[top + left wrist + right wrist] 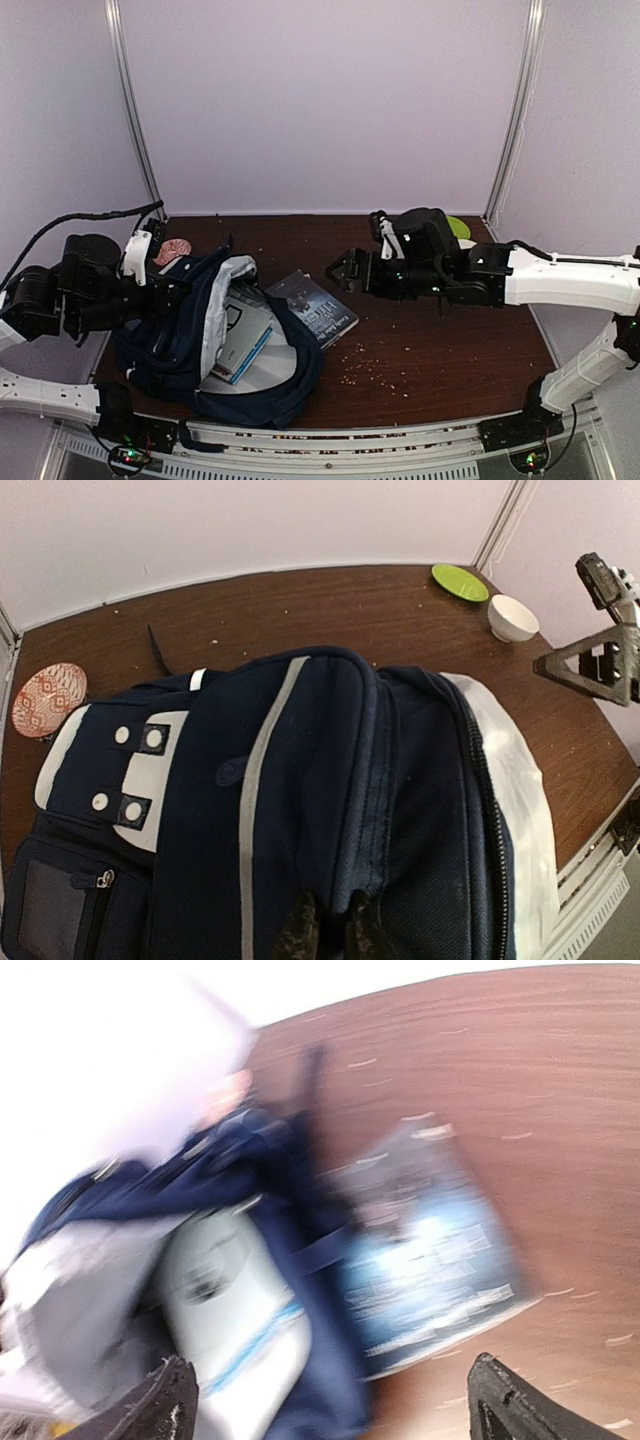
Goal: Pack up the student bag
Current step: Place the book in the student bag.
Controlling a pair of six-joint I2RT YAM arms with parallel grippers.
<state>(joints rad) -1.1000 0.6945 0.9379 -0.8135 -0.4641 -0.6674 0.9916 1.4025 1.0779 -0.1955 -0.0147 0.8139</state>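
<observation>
The navy student bag (190, 345) lies open at the left of the table, grey lining showing, with a white book (243, 335) inside. It fills the left wrist view (330, 780). My left gripper (330, 935) is shut on a fold of the bag's upper fabric and holds it up; in the top view it shows at the bag's left edge (170, 290). A dark book (315, 308) lies on the table beside the bag's mouth, blurred in the right wrist view (430, 1250). My right gripper (340, 270) is open and empty, above the dark book (330, 1400).
A red patterned dish (172, 250) sits at the back left (48, 698). A green plate (460, 582) and a white bowl (513, 617) stand at the back right. Crumbs are scattered on the brown table (420, 340). White walls enclose the back and sides.
</observation>
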